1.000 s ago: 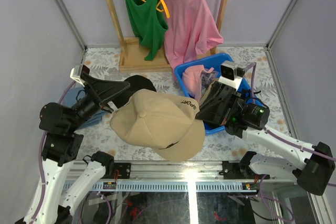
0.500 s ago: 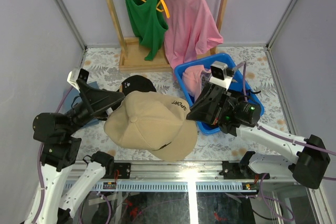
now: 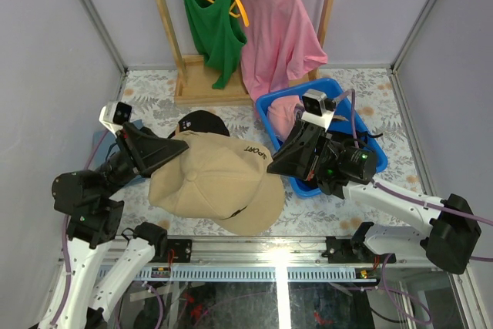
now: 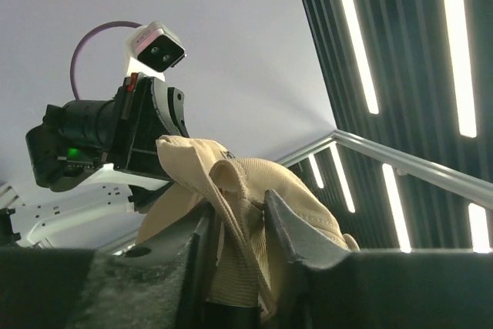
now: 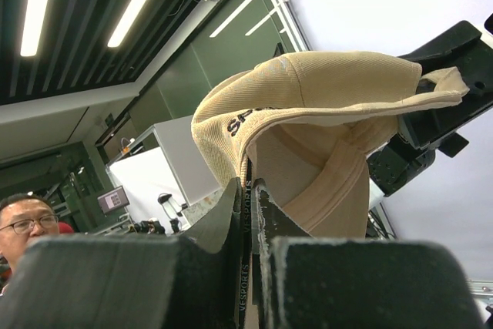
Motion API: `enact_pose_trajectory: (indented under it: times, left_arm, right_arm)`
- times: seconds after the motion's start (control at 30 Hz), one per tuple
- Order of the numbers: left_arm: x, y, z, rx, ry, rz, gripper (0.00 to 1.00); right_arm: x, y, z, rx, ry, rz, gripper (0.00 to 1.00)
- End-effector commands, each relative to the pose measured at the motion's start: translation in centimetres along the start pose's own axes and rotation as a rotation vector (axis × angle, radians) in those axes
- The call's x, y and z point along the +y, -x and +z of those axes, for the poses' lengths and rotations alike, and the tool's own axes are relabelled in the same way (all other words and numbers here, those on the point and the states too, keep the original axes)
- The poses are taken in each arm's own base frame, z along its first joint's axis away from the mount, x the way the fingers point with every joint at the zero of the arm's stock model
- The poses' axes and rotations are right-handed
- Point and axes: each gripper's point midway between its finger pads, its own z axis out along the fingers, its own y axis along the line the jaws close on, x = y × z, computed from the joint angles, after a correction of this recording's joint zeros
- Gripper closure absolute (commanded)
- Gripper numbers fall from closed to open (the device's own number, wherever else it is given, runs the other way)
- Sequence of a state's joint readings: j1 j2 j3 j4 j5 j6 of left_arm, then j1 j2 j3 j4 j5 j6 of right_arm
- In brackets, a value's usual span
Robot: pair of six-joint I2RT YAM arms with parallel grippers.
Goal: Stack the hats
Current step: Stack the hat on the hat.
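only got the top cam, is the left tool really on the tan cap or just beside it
Observer: Left wrist view shows tan cap fabric bunched between the left tool's two fingers.
Operator: and the right one, cant see its tips
Observer: In the right wrist view the right tool is shut on the edge of the crown, with printed lettering between its fingers.
Operator: anything tucked inside the cap
Observer: The right wrist view looks into its hollow underside; only tan lining shows.

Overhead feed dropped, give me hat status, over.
Grippers: left gripper and right gripper both shut on tan cap, opposite edges. Cap held up between them. Behind it, black cap partly covered.
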State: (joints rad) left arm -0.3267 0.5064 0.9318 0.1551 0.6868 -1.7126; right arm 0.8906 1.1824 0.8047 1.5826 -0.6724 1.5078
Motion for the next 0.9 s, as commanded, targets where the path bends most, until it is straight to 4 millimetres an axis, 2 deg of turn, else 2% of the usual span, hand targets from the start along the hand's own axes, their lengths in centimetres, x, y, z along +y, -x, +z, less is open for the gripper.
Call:
enact_pose_trajectory:
  times: [0.0, 0.07, 0.1, 0.27, 0.43, 0.6, 0.87]
  left_arm:
    - [-1.4, -0.6, -0.2, 0.022, -0.066, 0.073, 0.82]
    - [-1.2, -0.2, -0.1, 0.001, -0.056, 0.091, 0.97]
    - [-1.0, 0.0, 0.0, -0.015, -0.047, 0.104, 0.99]
    - [0.1, 2.2, 0.4, -0.131, 0.041, 0.216, 1.0]
    - [1.7, 4.9, 0.3, -0.263, 0.131, 0.304, 1.0]
    - [4.5, 8.0, -0.4, -0.396, 0.243, 0.372, 1.0]
    - [10.4, 11.5, -2.0, -0.526, 0.413, 0.44, 1.0]
  right_arm:
    - [2.3, 1.1, 0.3, -0.052, 0.088, -0.085, 1.0]
    - [1.4, 1.4, -0.3, -0.074, 0.05, -0.085, 1.0]
    - [0.8, 1.6, -0.7, -0.086, 0.026, -0.083, 1.0]
    - [-2.4, 3.1, -2.7, -0.135, -0.081, -0.083, 1.0]
    - [-6.5, 4.7, -5.2, -0.184, -0.194, -0.06, 1.0]
    - [-11.0, 6.6, -7.4, -0.218, -0.285, -0.016, 1.0]
    - [-17.2, 8.8, -11.7, -0.252, -0.426, 0.032, 0.96]
